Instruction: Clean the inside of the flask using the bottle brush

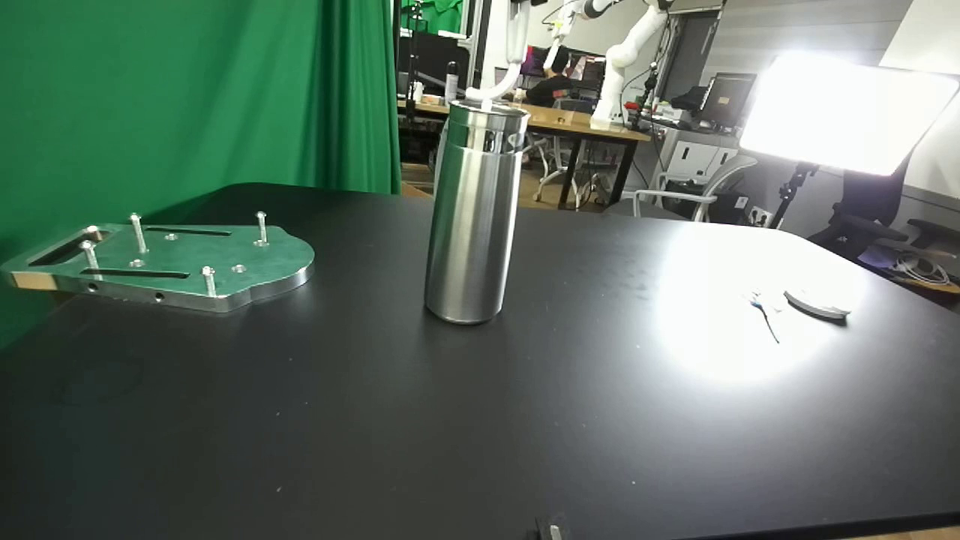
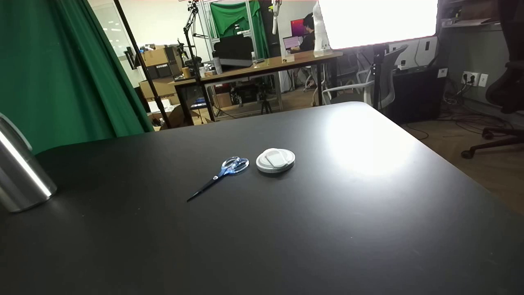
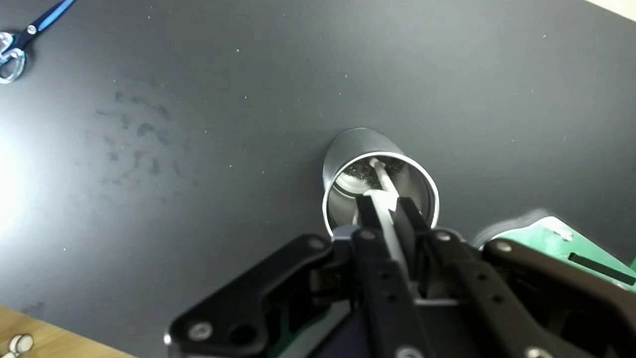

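clenching the white, slim-stemmed bottle brush [image 3: 381,200] between my jaws, i aim it down into the tall, cylindrical brushed-steel flask [image 1: 475,225], upright on the flat black bench [image 1: 360,420], presumably to scrub its inside.

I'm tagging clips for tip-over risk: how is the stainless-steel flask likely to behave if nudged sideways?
The stainless-steel flask would probably tip if pushed near its top, standing upright and much taller than wide. Its smooth metal may be slippery to grip. If toppled, it could well roll, being cylindrical and on a flat black tabletop.
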Action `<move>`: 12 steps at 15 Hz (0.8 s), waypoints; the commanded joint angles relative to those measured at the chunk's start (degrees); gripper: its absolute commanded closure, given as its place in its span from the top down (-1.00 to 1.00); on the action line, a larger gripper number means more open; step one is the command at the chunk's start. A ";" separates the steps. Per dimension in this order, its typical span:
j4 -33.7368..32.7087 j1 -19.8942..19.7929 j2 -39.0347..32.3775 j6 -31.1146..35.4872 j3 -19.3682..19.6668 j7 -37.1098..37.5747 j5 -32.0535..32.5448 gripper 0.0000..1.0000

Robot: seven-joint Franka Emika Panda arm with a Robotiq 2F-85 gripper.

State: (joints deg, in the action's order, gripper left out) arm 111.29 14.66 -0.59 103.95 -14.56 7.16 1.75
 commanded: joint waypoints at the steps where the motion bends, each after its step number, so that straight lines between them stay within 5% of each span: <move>1: 2.06 0.27 -0.41 0.76 -0.17 2.35 -0.10 -0.93; 12: -4.23 -1.37 0.09 -2.11 1.42 1.70 -5.22 -0.93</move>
State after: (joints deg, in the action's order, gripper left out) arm 110.72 14.19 -1.78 104.65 -14.01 7.97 -0.54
